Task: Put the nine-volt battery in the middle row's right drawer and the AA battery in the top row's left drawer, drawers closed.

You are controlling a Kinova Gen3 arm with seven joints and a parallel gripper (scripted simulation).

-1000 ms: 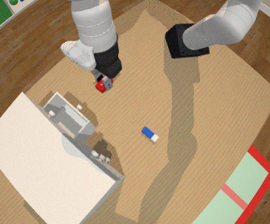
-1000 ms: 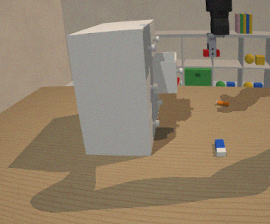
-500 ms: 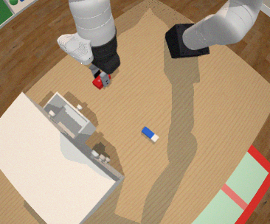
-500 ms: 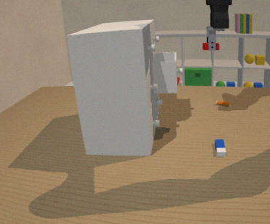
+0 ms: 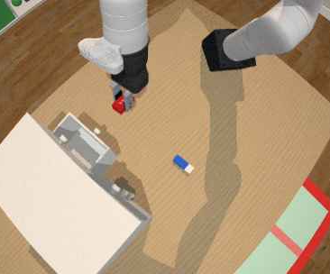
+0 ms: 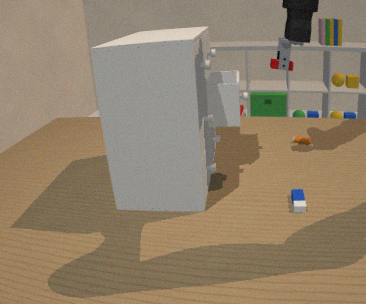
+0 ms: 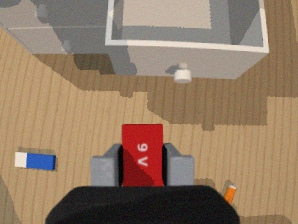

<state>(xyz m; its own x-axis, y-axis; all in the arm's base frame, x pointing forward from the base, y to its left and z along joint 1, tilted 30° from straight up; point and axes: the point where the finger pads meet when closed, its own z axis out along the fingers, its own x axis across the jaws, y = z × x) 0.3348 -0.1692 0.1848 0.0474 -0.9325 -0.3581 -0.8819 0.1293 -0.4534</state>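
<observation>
Nine-volt battery, long axis level, end toward open drawer, clasped in half-open gripper

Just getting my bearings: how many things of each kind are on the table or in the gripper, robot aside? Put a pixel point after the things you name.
Batteries: 2 (nine-volt battery (image 5: 118, 107) (image 6: 274, 64) (image 7: 142, 147), AA battery (image 6: 302, 140) (image 7: 230, 193))
Erasers: 1 (blue-and-white eraser (image 5: 180, 161) (image 6: 298, 196) (image 7: 41, 161))
Chests: 1 (small chest (image 5: 64, 194) (image 6: 156, 130) (image 7: 90, 40))
Total: 4

"9 V" on red battery.

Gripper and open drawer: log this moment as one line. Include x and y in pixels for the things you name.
grey two-finger gripper (image 5: 122, 98) (image 6: 283, 63) (image 7: 142, 158): shut on red rectangular nine-volt battery (image 5: 119, 106) (image 6: 274, 64) (image 7: 142, 140), raised | grey open-topped drawer (image 5: 91, 137) (image 6: 225, 102) (image 7: 215, 62): pulled out | orange cylindrical AA battery (image 6: 302, 140) (image 7: 230, 194): on wooden table (image 5: 276, 113) (image 6: 261, 230) (image 7: 75, 125)
</observation>
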